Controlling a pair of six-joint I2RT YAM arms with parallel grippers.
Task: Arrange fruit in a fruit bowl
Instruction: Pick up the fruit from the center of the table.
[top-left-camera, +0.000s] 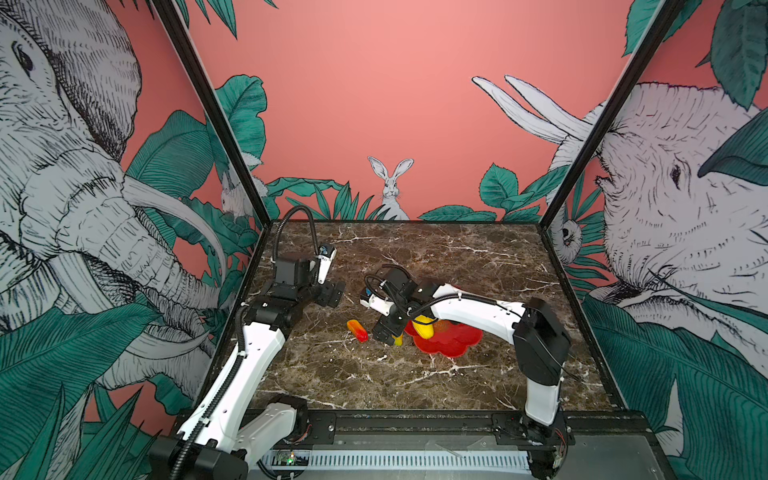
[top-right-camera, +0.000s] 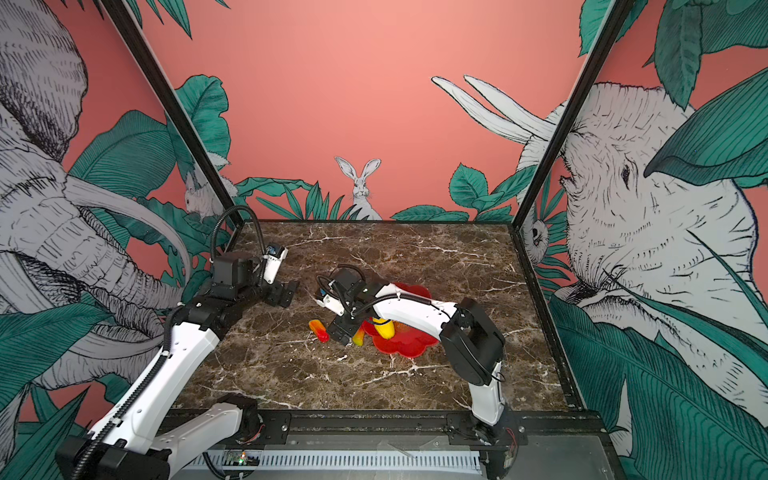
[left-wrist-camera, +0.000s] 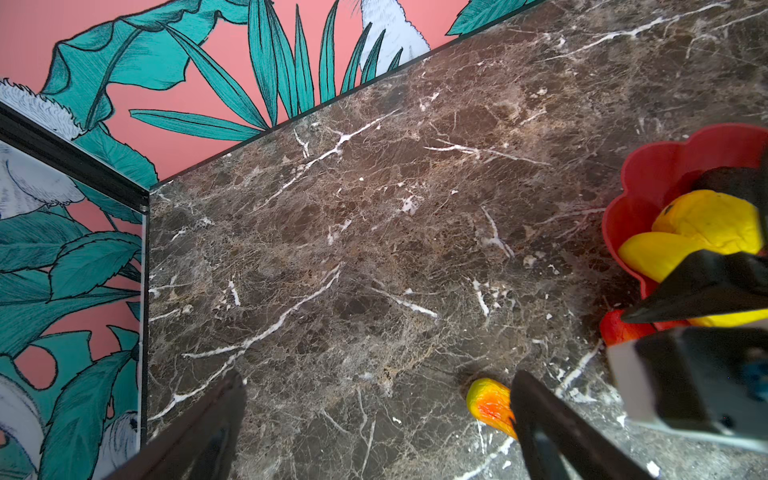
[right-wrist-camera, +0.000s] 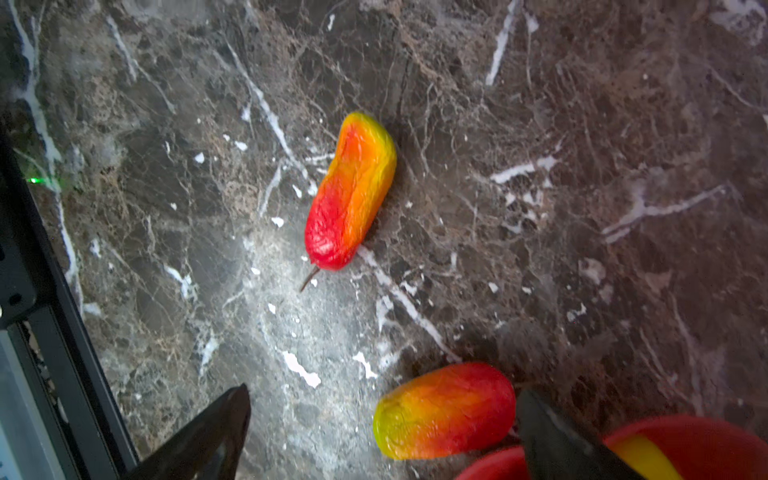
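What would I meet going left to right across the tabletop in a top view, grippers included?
left gripper, lone red-orange stick, right gripper, fruit bowl

The left arm (top-left-camera: 257, 349) was folded at the elbow, the left gripper (top-left-camera: 332, 293) pointing forward with jaws wide apart. The right arm (top-left-camera: 478, 311) reached across to its left, wrist bent down, the right gripper (top-left-camera: 388, 332) low, jaws spread wide.

I see the glossy red flower-shaped bowl (top-left-camera: 451, 349) holding a smooth yellow fruit (top-left-camera: 424, 327), a bumpy yellow fruit (left-wrist-camera: 706, 220) and a black oval (left-wrist-camera: 731, 183). A red-orange-yellow stick (right-wrist-camera: 444, 409) lies just left of its rim, and a second such stick (right-wrist-camera: 351, 191) farther left.
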